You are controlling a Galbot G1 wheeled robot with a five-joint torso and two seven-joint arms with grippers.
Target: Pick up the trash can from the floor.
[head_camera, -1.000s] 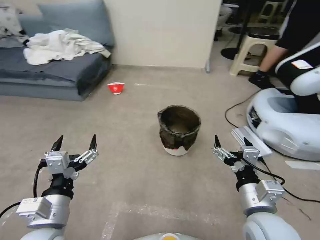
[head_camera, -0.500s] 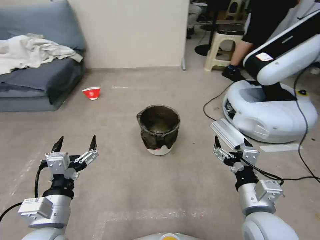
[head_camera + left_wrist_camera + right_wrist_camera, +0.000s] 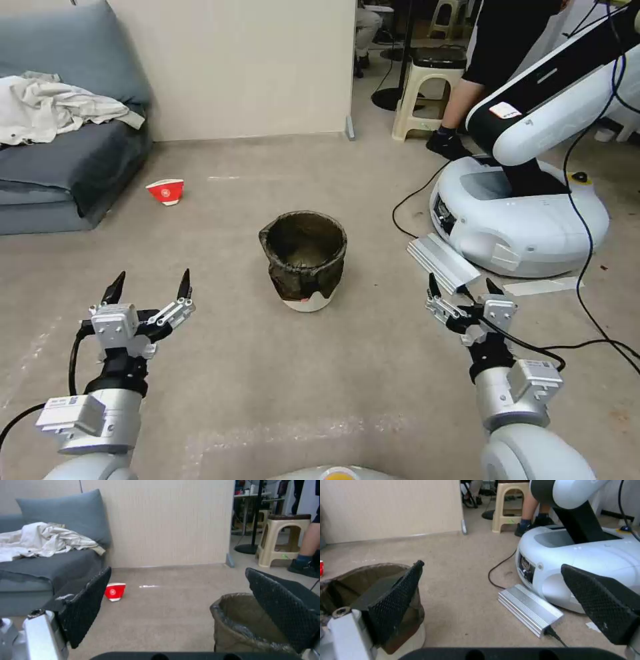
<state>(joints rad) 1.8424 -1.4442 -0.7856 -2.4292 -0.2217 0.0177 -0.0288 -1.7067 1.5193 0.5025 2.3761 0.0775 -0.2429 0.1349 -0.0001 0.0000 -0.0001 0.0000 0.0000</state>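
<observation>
The trash can (image 3: 303, 263) stands upright on the floor (image 3: 267, 373), a small white bin with a dark bag folded over its rim. It sits ahead of me, between my two arms and nearer the left one. My left gripper (image 3: 153, 277) is open and empty, held well above the floor to the left of the trash can. My right gripper (image 3: 461, 281) is open and empty, to the can's right. The left wrist view shows the trash can (image 3: 240, 625) behind one finger of the left gripper (image 3: 183, 607). In the right wrist view the trash can (image 3: 360, 585) lies beside the right gripper (image 3: 491, 580).
A red-and-white paper bowl (image 3: 165, 191) lies near the grey sofa (image 3: 60, 153), which carries a white cloth (image 3: 47, 107). Another white robot's base (image 3: 520, 220), a silver box (image 3: 443, 262) and black cables (image 3: 413, 200) crowd the right. A wall (image 3: 247, 67) and a stool (image 3: 423, 90) stand behind.
The whole head view has shifted left, so the camera has moved. The trash can now sits further left in the picture. Both arms keep the same open pose.
</observation>
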